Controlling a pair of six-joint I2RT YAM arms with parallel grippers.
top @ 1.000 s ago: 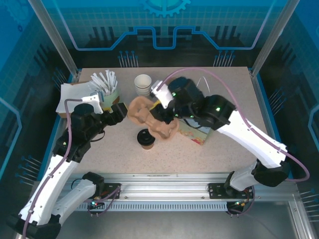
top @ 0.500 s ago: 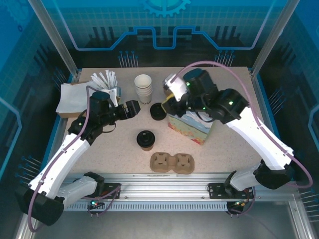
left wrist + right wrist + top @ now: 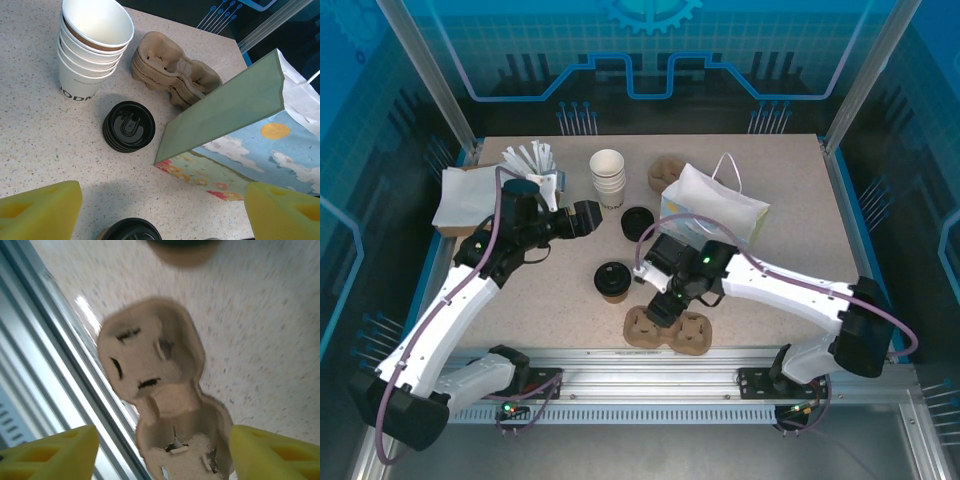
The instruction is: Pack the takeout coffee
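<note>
Brown paper takeout coffee [image 3: 613, 281], black-lidded, stands upright; left gripper [image 3: 584, 217] and right gripper [image 3: 660, 308] gape wide, empty.

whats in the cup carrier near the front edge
Nothing: both pockets of the cup carrier look empty from the right wrist. From above, the right gripper hides part of its left pocket.

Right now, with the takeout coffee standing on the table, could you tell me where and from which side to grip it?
Grip the takeout coffee around its brown paper body, just under the black lid, coming in level from its left. It stands upright with bare table there, so the open left gripper could probably reach.
</note>
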